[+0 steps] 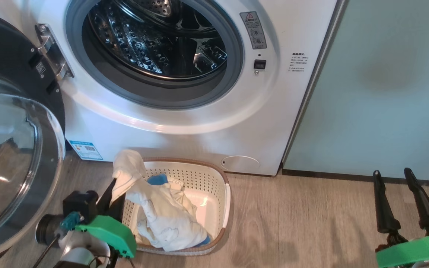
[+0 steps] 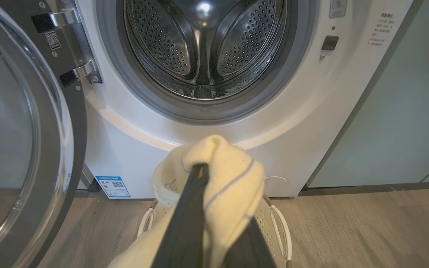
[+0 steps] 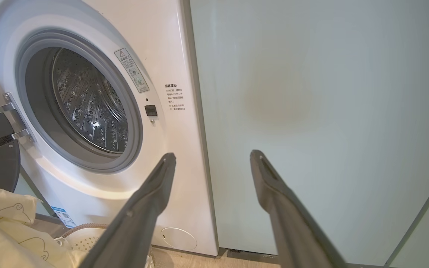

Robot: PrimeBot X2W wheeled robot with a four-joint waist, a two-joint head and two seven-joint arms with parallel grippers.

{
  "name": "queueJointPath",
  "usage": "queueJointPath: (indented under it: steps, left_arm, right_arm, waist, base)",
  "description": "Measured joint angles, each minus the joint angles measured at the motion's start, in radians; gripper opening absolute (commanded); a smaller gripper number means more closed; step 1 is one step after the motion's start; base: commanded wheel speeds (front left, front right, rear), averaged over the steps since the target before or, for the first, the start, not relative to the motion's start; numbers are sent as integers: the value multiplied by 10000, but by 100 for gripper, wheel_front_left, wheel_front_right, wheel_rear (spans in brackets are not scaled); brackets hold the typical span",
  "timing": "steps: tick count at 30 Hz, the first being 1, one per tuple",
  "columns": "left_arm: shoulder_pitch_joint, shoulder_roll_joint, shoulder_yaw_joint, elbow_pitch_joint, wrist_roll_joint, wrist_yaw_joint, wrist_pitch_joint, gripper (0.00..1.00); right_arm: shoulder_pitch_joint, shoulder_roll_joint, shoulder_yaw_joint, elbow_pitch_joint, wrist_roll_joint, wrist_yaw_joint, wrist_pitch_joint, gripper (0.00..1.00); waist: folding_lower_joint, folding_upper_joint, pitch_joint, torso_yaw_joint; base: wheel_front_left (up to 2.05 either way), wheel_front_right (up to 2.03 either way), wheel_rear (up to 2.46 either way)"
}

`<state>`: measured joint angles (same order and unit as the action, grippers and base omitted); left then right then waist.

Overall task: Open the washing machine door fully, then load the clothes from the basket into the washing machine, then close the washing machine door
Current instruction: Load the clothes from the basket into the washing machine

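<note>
the left gripper (image 2: 201,175) sits low at the near left, its two dark fingers pinched together on a pale yellow garment (image 2: 229,175). the cloth is bunched over the fingertips, with a thin blue line running across it. in the head view this garment rises in a peak above the left end of the basket (image 1: 214,186), and its lower part trails down into the rest of the clothes (image 1: 169,219) heaped inside. a bit of blue shows among them near the basket's far wall. the right gripper (image 1: 392,175) is at the near right, well apart from the basket. its jaws stand wide open with nothing between them, fingers pointing up over the wood-look floor (image 1: 292,223). the basket stands on that floor just in front of the washing machine (image 1: 184,137), with its perforated cream wall and brown rim facing the machine's lower front. low on that front, a blue sticker (image 1: 86,149) sits to the left and a round cap (image 1: 240,163) to the right, just behind the basket. above them the mouth of the machine is uncovered: a grey gasket (image 1: 184,95) rings the shiny perforated steel drum (image 1: 155,37). the door (image 1: 47,85) is swung out to the left on its metal hinge (image 1: 52,52), its black rim and bulging clear glass filling the left edge of the head view. a pale green cabinet panel (image 1: 378,93) stands right beside the machine.
</note>
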<state>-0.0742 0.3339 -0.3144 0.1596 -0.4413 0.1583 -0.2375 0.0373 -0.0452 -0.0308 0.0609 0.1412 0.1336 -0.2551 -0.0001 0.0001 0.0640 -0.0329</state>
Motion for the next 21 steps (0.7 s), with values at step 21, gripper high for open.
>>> queueJointPath:
  steps: [21]
  left_arm:
    - [18, 23, -52, -121, 0, 132, 88, 0]
  right_arm:
    - [-1, 0, 33, -15, 86, 0, 0, 100]
  waist:
    - [1, 0, 135, -10]
  base:
    - [0, 0, 0]
